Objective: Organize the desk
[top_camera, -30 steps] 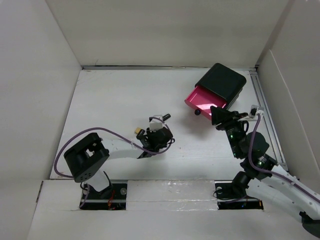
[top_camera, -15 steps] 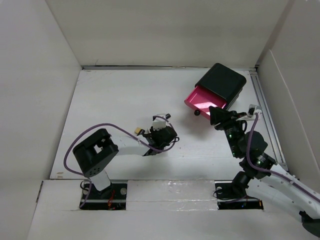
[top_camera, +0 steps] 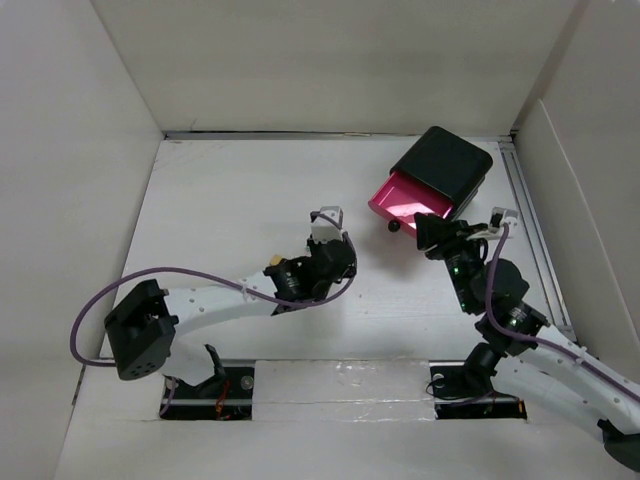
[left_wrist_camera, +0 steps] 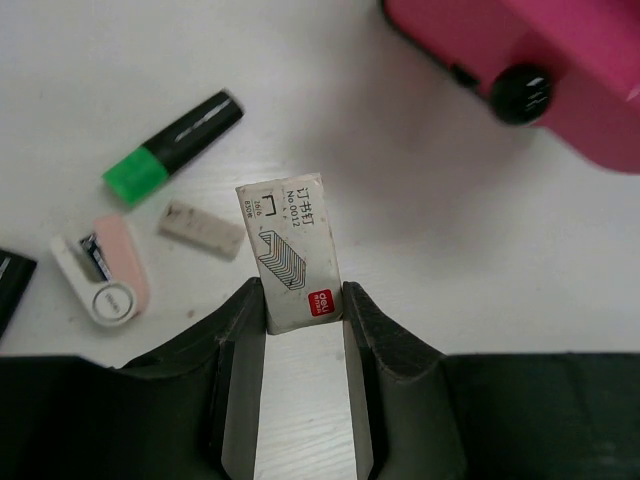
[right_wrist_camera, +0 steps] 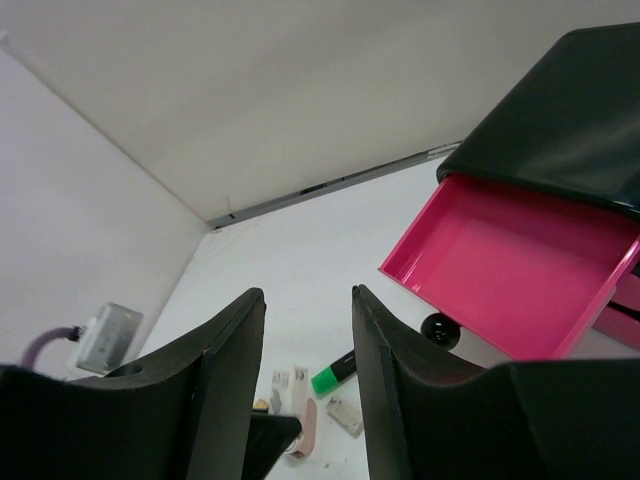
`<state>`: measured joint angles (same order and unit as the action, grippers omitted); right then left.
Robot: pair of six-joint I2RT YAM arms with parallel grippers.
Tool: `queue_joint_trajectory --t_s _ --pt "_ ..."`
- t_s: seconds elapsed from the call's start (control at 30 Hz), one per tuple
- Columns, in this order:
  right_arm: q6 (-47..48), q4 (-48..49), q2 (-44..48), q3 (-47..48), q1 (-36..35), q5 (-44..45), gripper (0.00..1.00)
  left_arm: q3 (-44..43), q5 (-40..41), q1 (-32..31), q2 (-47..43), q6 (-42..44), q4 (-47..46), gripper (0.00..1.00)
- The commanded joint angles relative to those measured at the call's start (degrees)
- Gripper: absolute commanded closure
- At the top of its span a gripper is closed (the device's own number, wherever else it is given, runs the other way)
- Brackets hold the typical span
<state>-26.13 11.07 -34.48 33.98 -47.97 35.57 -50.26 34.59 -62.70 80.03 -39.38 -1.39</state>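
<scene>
My left gripper (top_camera: 327, 232) is shut on a small white staple box (left_wrist_camera: 293, 252) with a red label, holding it by its near end (left_wrist_camera: 302, 292) over the white desk (top_camera: 230, 200). The box is hidden in the top view (top_camera: 322, 222). A green highlighter (left_wrist_camera: 175, 145), a grey eraser (left_wrist_camera: 203, 228) and a pink-and-white case (left_wrist_camera: 105, 280) lie on the desk to the left of the box. My right gripper (top_camera: 432, 236) is open and empty (right_wrist_camera: 308, 295), above the desk beside the open pink drawer (right_wrist_camera: 520, 260).
The black drawer box (top_camera: 448, 165) stands at the back right with its pink drawer (top_camera: 405, 197) pulled open and a black knob (left_wrist_camera: 520, 95) on the front. White wall panels (top_camera: 60, 150) enclose the desk. A metal rail (top_camera: 535, 240) runs along the right edge.
My left arm has stretched forward and right, carrying the staple box closer to the pink drawer. My right arm has barely moved.
</scene>
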Motion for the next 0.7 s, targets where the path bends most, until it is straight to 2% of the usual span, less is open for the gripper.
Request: queue_joint_trajectory --t_s 0.0,0.13,0.27,0.5,0.67 --pt "0.6 2.7 1.2 1.4 0.3 0.8 0.54 -4.6 -1.3 -0.1 -1.9 7.3 -9.2 0.84" --pt "0.4 2.6 2.4 1.1 0.3 0.7 0.55 -11.9 -4.7 -0.1 2.8 13.1 -14.2 0.82" --pt "0.0 2.6 4.7 0.0 0.3 2.7 0.55 -22.6 -8.9 1.3 12.0 17.7 -14.4 0.8" --pt "0.2 3.0 7.1 -0.8 0.3 3.3 0.55 -36.4 -17.6 5.8 24.3 18.1 -11.6 0.79" --pt "0.1 2.8 6.9 -0.7 0.3 3.5 0.55 -44.6 -17.2 6.4 30.6 18.9 -7.3 0.74"
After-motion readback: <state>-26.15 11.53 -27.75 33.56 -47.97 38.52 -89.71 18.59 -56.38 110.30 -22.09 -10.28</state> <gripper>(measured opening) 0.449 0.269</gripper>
